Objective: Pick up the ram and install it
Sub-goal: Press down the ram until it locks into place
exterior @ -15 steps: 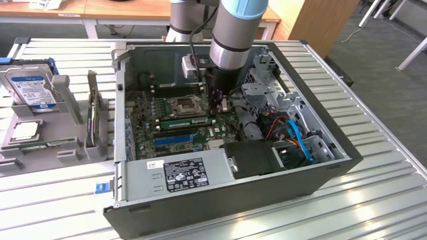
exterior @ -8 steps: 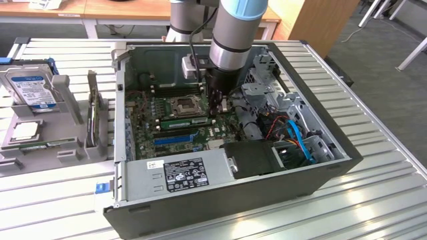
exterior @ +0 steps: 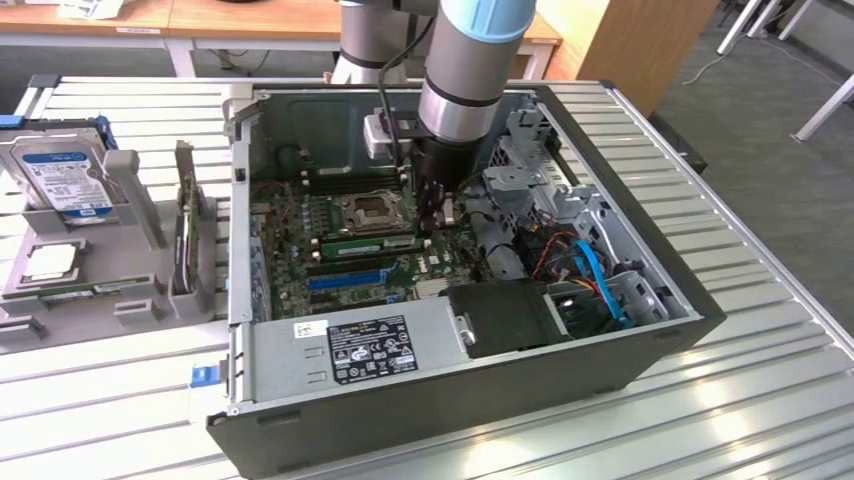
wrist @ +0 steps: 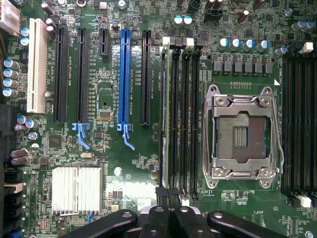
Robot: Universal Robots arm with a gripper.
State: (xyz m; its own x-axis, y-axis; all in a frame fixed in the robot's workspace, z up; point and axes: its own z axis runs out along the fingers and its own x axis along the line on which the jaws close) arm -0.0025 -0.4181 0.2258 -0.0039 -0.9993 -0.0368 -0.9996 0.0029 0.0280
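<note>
The ram (exterior: 367, 243) is a thin green stick standing in a memory slot just beside the CPU socket (exterior: 367, 212), inside the open computer case (exterior: 641, 330). In the wrist view the ram (wrist: 167, 114) runs edge-on in the outermost of several black slots. My gripper (exterior: 434, 225) reaches down into the case at one end of that stick. Its black fingers (wrist: 157, 218) are shut together right over the ram's end (wrist: 168, 218). I cannot tell whether they touch it. Nothing is held between them.
A grey holder (exterior: 27, 290) on the exterior view's left carries a hard drive (exterior: 60, 180), a processor (exterior: 51, 262) and an upright expansion card (exterior: 187, 230). The power supply (exterior: 367, 345), drive cage (exterior: 534, 190) and cables (exterior: 587, 270) crowd the case. A blue slot (wrist: 124, 79) lies beside the memory slots.
</note>
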